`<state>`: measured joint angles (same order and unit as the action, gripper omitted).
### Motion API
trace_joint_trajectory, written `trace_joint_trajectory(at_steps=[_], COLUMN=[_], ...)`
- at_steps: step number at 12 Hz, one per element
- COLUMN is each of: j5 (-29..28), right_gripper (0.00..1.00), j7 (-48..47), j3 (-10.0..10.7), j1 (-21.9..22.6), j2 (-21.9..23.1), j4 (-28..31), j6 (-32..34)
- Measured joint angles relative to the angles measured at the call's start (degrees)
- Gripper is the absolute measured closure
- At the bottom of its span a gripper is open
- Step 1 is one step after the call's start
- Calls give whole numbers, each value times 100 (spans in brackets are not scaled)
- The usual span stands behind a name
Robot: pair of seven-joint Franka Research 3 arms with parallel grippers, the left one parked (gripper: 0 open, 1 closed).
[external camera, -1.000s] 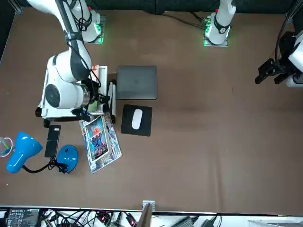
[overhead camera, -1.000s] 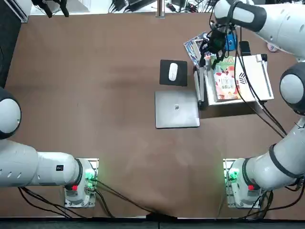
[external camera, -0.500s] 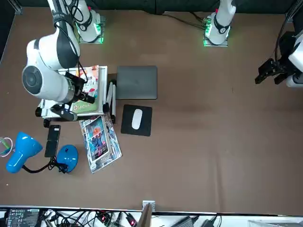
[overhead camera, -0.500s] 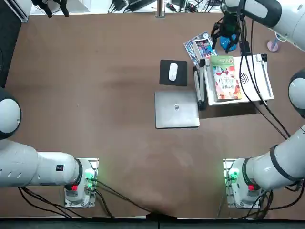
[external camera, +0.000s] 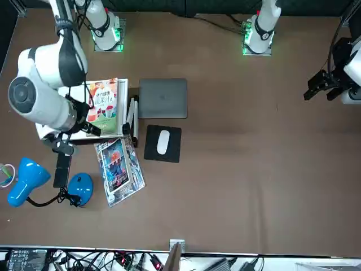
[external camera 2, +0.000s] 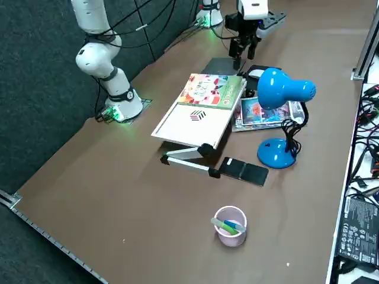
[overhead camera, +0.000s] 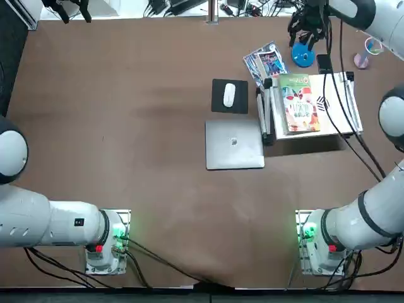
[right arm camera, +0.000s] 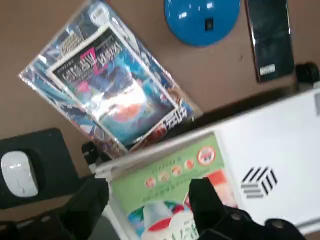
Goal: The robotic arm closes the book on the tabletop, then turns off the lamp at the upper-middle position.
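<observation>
The book [overhead camera: 297, 103] lies shut, green cover up, on a white stand [overhead camera: 343, 101]; it also shows in the front view [external camera: 102, 106] and the side view [external camera 2: 214, 91]. The lamp has a round blue base [overhead camera: 303, 58] and a blue head [external camera 2: 285, 89] on a thin black stem. My right gripper [overhead camera: 307, 24] hangs above the leaflets, past the book's far end. In the wrist view the gripper [right arm camera: 150, 207] is open with nothing held. Below it lie the book's cover [right arm camera: 172, 192] and, farther off, the blue base [right arm camera: 202, 19].
Glossy leaflets [overhead camera: 266, 62] lie left of the lamp base. A black phone [overhead camera: 324, 63] lies beside the base. A cup with pens [external camera 2: 230, 224] stands near the table's right edge. A mouse on a black pad [overhead camera: 229, 95] and a grey laptop [overhead camera: 234, 144] sit left of the stand.
The right gripper has left the book's far end and moved toward the table's far edge. The book lies shut and has not moved since.
</observation>
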<state>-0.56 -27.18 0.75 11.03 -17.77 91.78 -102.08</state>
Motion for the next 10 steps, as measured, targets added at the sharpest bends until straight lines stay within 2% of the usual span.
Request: trace_joint_trajectory(at_steps=[2,3,7,10], j5=[2,6,334,526], right_gripper=[3,11,66,98], j7=[295,397,683,683], j3=[4,4,5,5], j1=[-132,-177,-259,-259], j2=[-270,-398,-688,-768], j4=[-308,-448,-675,-676], j6=[-46,-49,-257,-471])
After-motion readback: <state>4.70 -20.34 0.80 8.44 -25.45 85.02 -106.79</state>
